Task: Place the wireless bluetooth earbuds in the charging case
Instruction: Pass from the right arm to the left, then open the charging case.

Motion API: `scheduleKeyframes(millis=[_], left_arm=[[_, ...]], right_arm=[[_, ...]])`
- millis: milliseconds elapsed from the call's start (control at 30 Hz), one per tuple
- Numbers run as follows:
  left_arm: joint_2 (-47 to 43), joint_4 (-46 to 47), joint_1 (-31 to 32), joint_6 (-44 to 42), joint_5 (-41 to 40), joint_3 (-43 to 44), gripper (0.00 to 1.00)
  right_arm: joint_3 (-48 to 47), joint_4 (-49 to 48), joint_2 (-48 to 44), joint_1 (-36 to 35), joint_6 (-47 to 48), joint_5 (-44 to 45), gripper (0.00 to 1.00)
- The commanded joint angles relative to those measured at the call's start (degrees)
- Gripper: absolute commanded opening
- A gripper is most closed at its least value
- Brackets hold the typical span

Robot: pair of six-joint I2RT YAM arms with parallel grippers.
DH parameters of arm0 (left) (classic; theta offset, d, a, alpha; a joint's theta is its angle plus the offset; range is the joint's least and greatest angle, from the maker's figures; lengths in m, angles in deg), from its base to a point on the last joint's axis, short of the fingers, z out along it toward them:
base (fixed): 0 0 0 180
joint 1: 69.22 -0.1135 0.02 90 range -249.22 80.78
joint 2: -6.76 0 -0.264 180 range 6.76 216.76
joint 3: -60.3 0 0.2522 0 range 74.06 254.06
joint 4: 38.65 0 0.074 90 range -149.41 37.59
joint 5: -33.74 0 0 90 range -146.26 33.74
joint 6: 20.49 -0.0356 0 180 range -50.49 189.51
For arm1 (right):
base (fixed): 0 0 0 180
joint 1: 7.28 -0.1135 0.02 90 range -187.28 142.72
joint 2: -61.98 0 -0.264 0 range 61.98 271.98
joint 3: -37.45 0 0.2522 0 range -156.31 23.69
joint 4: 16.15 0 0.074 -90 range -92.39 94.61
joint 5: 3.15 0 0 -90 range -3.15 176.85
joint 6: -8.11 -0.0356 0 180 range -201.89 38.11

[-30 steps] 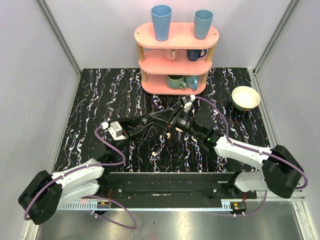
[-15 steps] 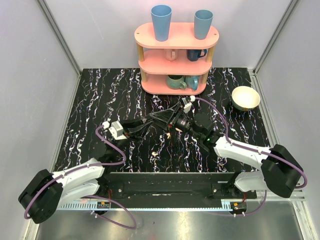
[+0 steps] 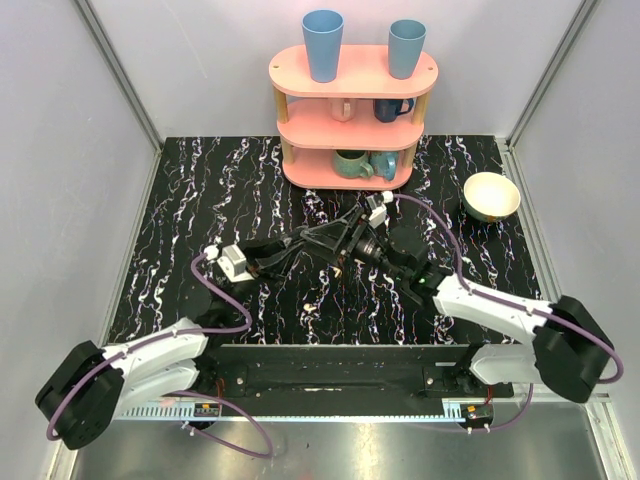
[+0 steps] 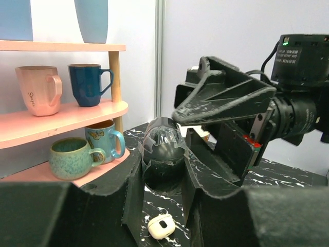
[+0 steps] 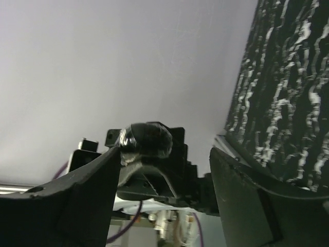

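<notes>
An earbud, small and cream-white with a dark oval spot, lies on the black marbled table [image 3: 200,200] under my left gripper [image 4: 162,149]. It shows as a pale speck in the top view [image 3: 340,268]. My left gripper [image 3: 348,237] is raised above the table. Its fingers close in on a black tape-wrapped rounded tip. My right gripper [image 3: 360,240] faces it tip to tip and is open wide [image 5: 162,154], with that black tip between its fingers. In the left wrist view the right gripper [image 4: 205,135] fills the right side.
A pink three-tier shelf [image 3: 352,72] stands at the back, with two blue cups on top and mugs [image 4: 72,157] on the lower tiers. A cream bowl [image 3: 491,196] sits at the back right. Grey walls close in the table's sides.
Both grippers stay tip to tip above the earbud. The right arm has shifted slightly and the left gripper has edged a little to the right.
</notes>
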Motion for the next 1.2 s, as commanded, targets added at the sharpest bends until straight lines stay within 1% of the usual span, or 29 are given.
scheduleKeyframes(millis=[0,33,67,100,133,167,233,267,400,467,633,767,933,1000,1167], left_arm=[[-2.8,21.0,0.1,-3.1,-1.9,-1.8,0.00],[-3.5,20.8,0.1,-3.6,-1.9,-2.1,0.00],[-3.8,20.5,0.0,-4.3,-1.3,-2.6,0.00],[-4.3,20.3,0.0,-4.4,-1.2,-3.2,0.00],[-5.1,19.9,0.0,-4.4,-0.8,-3.4,0.00],[-5.4,19.0,0.0,-4.4,0.5,-3.5,0.00],[-6.4,18.1,-0.1,-4.4,3.1,-3.3,0.00],[-6.7,17.2,0.0,-4.1,5.4,-3.2,0.00],[-6.8,18.5,-0.1,-2.8,9.1,-3.0,0.00],[-6.9,18.7,-0.1,-1.9,9.6,-2.9,0.00],[-6.7,18.3,-0.1,-0.2,9.9,-2.2,0.00],[-6.1,18.3,-0.1,0.3,10.3,-1.8,0.00],[-6.2,17.9,-0.1,0.7,10.9,-1.8,0.00],[-6.1,17.5,-0.1,1.0,11.1,-1.9,0.00],[-5.7,17.3,-0.1,1.4,12.6,-1.4,0.00]], right_arm=[[-2.8,16.1,-8.5,-0.4,17.1,5.2,0.79],[-5.0,19.5,-9.7,-0.5,19.6,6.3,0.81],[-6.1,22.3,-10.8,-0.5,25.6,7.3,0.83],[-7.1,26.7,-12.5,-0.5,28.4,8.7,0.84],[-9.4,28.9,-13.0,-0.5,31.0,8.9,0.82],[-10.9,32.7,-13.2,-0.5,37.3,8.2,0.81],[-16.4,38.6,-12.0,-0.5,42.1,6.1,0.81],[-17.8,43.4,-11.1,-0.5,46.0,4.7,0.81],[-21.4,47.8,-7.7,-0.6,50.8,-1.2,0.79],[-22.9,50.0,-6.9,-1.2,53.6,-1.7,0.77],[-25.3,52.5,-6.0,-2.5,57.4,-4.2,0.76],[-24.8,52.2,-6.5,-2.5,58.3,-4.4,0.76],[-23.1,50.5,-8.9,-2.5,57.1,-3.4,0.77],[-22.6,48.4,-9.9,-2.5,56.0,-4.2,0.78],[-22.1,45.9,-9.7,-2.5,54.6,-5.1,0.78]])
